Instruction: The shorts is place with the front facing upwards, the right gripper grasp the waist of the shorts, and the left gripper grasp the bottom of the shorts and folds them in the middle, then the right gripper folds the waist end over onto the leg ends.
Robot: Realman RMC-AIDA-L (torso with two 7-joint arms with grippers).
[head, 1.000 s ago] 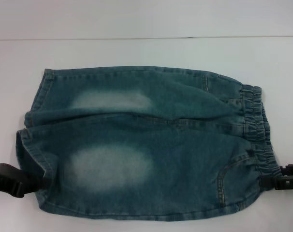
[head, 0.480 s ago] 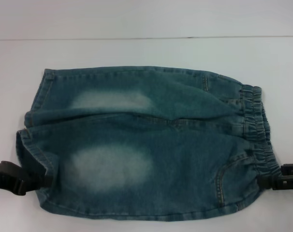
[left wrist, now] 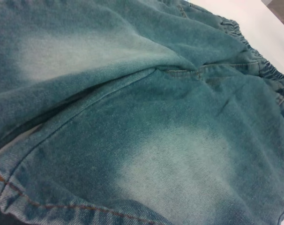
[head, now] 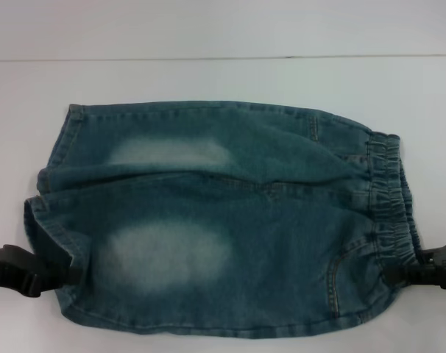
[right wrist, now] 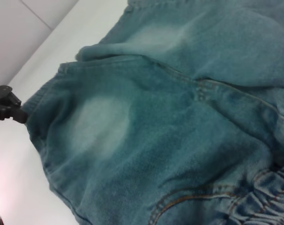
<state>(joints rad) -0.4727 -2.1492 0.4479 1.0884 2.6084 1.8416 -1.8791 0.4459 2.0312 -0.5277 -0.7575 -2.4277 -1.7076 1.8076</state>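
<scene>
Head view: denim shorts lie flat on the white table, front up, leg ends toward the left, elastic waistband on the right. Left gripper sits at the near leg hem, jaws clamped on the fabric. Right gripper is at the near end of the waistband, jaws closing on the waist edge. Left wrist view: only denim, crotch seam and waistband further off. Right wrist view: near leg panel and pocket stitching, left gripper pinching the hem at the far edge.
</scene>
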